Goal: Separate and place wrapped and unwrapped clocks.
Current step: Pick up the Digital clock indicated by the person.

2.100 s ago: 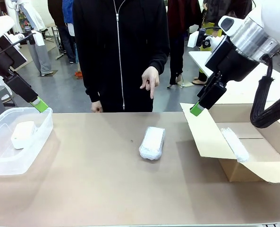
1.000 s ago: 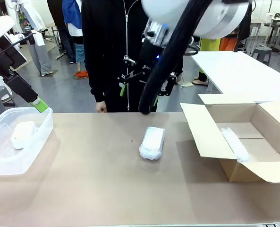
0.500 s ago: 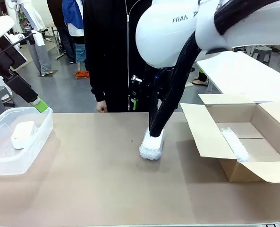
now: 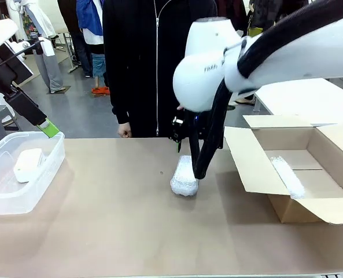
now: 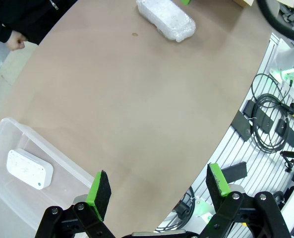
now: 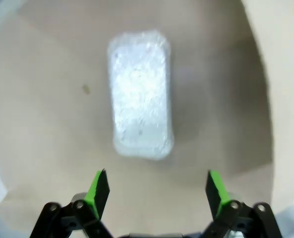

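Clear plastic tub (image 4: pixel 9 185) is seen at the left edge of the front frame, with the bare white clock (image 4: pixel 28 164) lying inside it (same block at lower left of the left wrist frame (image 5: pixel 29 168)). Open cardboard box (image 4: pixel 258 168) is seen at the right, with one bubble-wrapped clock (image 4: pixel 287 176) lying on its floor. The second wrapped clock (image 4: pixel 184 175) is found mid-frame on the bench (image 4: pixel 113 231), outside both containers; it is partly hidden by the right arm's black cable sleeve.

Right claw (image 6: pixel 156 188) is seen spread wide, empty, hovering over that wrapped clock (image 6: pixel 141 94) (frame is motion-blurred; no contact is visible). Left claw (image 5: pixel 159 186) is also seen spread apart, empty, held above the bench edge near the tub.

Bench top is plain brown. A person in a black zip jacket (image 4: pixel 154 63) is seen standing at the far side, one hand (image 4: pixel 124 131) at the bench edge. Grey floor, other people and a white table are seen behind.
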`<action>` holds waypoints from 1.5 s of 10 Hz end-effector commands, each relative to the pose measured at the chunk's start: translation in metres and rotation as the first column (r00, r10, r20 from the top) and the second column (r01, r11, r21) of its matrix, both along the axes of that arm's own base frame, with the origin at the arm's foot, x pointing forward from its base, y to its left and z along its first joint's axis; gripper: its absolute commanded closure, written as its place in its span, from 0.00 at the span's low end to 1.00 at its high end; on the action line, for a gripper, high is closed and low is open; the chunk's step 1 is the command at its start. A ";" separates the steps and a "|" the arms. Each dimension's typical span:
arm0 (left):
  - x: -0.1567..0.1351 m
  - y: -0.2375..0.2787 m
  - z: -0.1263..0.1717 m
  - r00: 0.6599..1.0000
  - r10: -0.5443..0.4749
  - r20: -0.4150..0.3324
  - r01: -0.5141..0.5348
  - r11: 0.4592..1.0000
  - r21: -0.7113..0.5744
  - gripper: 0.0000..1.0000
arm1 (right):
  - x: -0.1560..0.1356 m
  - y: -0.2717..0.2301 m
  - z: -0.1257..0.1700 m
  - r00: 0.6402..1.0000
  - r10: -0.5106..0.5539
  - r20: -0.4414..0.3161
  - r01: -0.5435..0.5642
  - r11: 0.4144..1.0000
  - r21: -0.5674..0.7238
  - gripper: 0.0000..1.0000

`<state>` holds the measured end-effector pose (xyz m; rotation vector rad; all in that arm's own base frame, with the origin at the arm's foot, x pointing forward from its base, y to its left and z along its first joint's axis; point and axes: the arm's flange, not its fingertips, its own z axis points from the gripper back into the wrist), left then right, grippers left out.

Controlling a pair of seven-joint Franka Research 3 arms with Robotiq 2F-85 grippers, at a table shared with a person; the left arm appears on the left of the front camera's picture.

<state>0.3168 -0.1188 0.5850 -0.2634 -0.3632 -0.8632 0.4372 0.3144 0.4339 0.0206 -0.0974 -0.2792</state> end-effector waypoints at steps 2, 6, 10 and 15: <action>0.000 0.000 0.000 1.000 0.002 0.007 -0.002 1.000 -0.004 0.00 | 0.000 0.000 0.000 1.000 0.000 0.000 0.000 1.000 0.000 0.00; 0.000 0.000 0.000 1.000 0.002 0.007 -0.002 1.000 -0.004 0.00 | 0.000 0.000 0.000 1.000 0.000 0.000 0.000 1.000 0.000 0.00; 0.000 0.000 0.000 1.000 0.002 0.007 -0.002 1.000 -0.004 0.00 | 0.022 0.014 -0.039 0.998 -0.054 0.041 0.053 0.998 0.024 0.00; 0.000 0.000 0.000 1.000 0.002 0.007 -0.002 1.000 -0.004 0.00 | 0.046 0.018 -0.071 0.993 -0.119 0.021 0.119 0.993 0.003 0.00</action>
